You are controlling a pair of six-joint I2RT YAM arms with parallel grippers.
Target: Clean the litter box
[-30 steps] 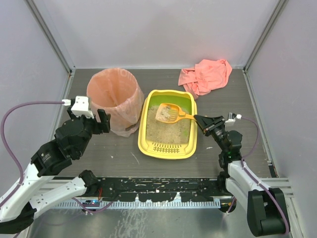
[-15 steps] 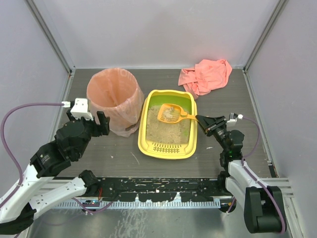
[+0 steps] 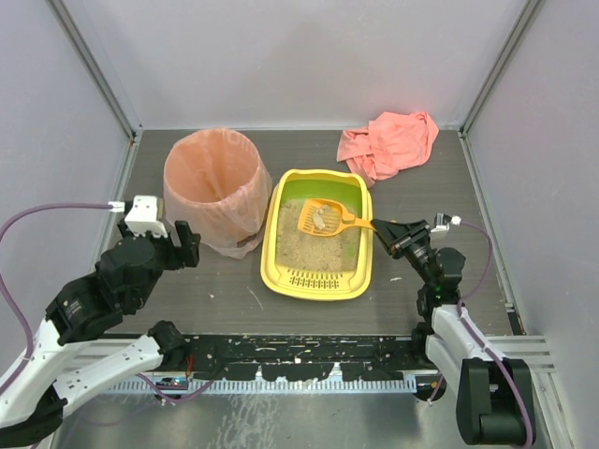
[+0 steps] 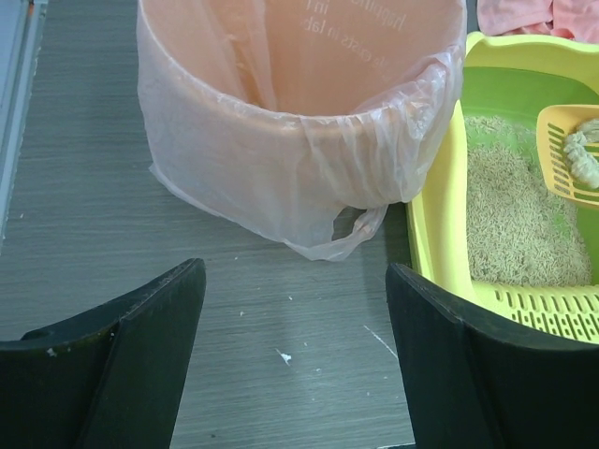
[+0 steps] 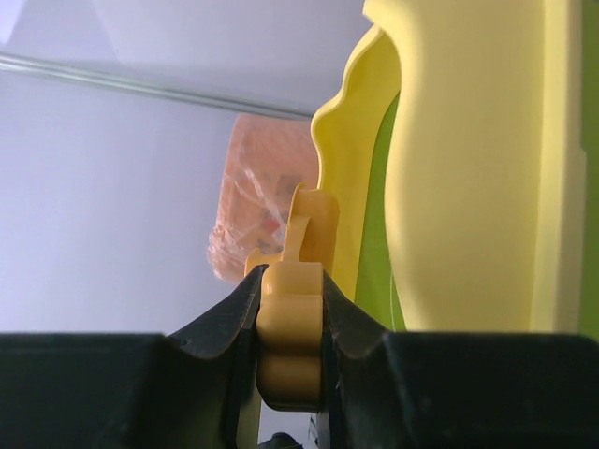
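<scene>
Top external view shows the yellow litter box [image 3: 316, 291] in the middle of the table [image 3: 234, 281], its slotted grate [image 3: 316, 278] at the near end and the pink-bagged bin [image 3: 213, 182] just beside it on the left. The right gripper [image 3: 384, 231] reaches in at the box's right rim and is clamped on the handle of the orange slotted scoop [image 3: 318, 217]. The scoop's head is over the sandy litter [image 3: 314, 248] in the far half of the box with a pale clump [image 3: 321, 221] in it; whether the head is lifted clear or rests on the litter I cannot tell. Right wrist view confirms the grip, with both fingers pressed flat against the handle's end [image 5: 292, 346]. The left gripper [image 4: 295, 281] has its jaws wide apart and holds nothing, high over the table in front of the bin. The step in hand looks like carrying the clump to the bin. To do it well, I judge the scoop should be held level, given a small shake over the box so loose grains fall back, then carried left across the box's rim, high enough to clear the bin's lip, and tipped only once the head is over the bag's mouth. The hold is at the handle's very tip, so the scoop could pivot; slow wrist turns would suit. The bin looks light, so the free left gripper could steady it.
</scene>
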